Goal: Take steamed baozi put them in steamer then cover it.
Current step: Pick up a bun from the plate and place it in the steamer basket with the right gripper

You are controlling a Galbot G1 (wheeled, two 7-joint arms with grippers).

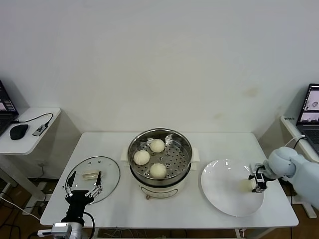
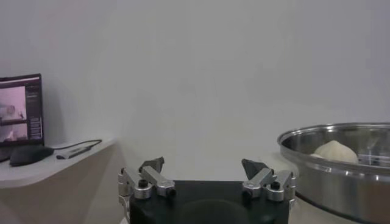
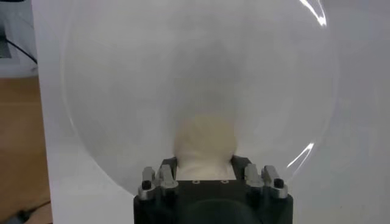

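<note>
Baozi (image 3: 204, 141): round, cream-white, smooth; on white plate (image 1: 224, 191) at 3 o'clock edge, clamped between right gripper (image 1: 258, 184) fingers.

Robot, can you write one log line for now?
right gripper: shut on bun, plate | steamer: three buns | left gripper: open, over lid

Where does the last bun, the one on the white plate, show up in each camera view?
Head view: the bun sits at the plate's right edge, under the right gripper.
Left wrist view: not in it.
Right wrist view: low centre, between the right gripper's fingers.
Shared landmark: the plate, in the head and right wrist views.
</note>
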